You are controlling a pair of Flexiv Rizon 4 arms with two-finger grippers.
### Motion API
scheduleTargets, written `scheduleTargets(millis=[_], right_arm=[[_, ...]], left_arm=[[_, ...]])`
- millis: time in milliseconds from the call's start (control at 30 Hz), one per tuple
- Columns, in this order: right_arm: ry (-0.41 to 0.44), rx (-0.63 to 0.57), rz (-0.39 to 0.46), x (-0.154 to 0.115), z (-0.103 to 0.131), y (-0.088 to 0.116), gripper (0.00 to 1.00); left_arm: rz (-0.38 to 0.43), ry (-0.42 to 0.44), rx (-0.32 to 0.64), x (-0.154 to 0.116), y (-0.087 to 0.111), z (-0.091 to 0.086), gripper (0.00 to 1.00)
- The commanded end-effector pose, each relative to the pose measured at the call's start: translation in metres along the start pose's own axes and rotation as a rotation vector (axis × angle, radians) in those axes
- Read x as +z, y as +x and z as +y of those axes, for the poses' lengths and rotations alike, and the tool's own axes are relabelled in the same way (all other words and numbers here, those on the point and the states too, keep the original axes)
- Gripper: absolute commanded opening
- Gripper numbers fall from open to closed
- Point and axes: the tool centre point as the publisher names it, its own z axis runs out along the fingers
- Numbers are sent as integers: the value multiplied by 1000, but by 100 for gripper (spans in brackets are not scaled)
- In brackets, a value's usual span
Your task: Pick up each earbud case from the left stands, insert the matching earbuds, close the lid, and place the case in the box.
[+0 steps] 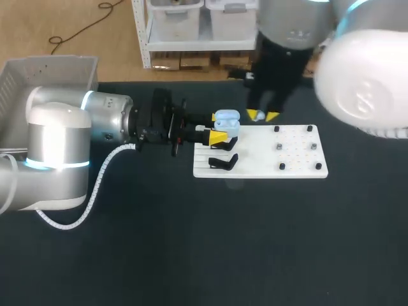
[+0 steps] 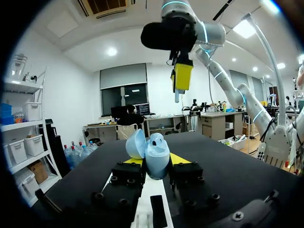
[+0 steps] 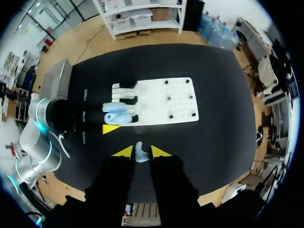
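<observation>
Earbud case (image 1: 227, 121): pale blue, with its lid (image 2: 136, 144) swung open. It is held in the air above the left end of the white board (image 1: 293, 167). It no longer touches its stand.
Left gripper (image 1: 220, 127): clamped on the case's lower half from two sides, with the open mouth facing up. This looks like a steadying grip that offers the cavity to the other arm.
Right gripper (image 3: 140, 152): hangs well above the case, pointing down. Its fingers are narrowed onto a small pale earbud (image 3: 138, 154).
Reason for the height: probably to line the earbud up over the opening before it is lowered.
Black stand (image 1: 224, 162): empty, on the board just beside the held case.
Pegs (image 1: 279, 146): small dark posts on the board's right half, apart from the case.
Box (image 1: 38, 73): a grey bin at the table's far left, behind the left arm. The case is not in it.
Step, as judged: earbud insertion, with lid closing and boxing not yet done.
</observation>
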Motion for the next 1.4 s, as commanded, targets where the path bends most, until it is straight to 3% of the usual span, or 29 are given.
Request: scheduleTargets(millis=[33,133,567,767,933,1400], right_arm=[[13,-70,41,9,20,-9,0],[2,-121,44,13,27,-10,0],[2,-121,44,13,27,-10,0],[42,-248,90,20,32,-18,0],[23,-336,133,27,35,-22,0],[23,-449,159,41,40,-21,0]], left_arm=[[-1,-1,1,0,1,0,0],[-1,-1,1,0,1,0,0],[-1,-1,1,0,1,0,0],[-1,-1,1,0,1,0,0],[-1,-1,1,0,1,0,0],[-1,-1,1,0,1,0,0]])
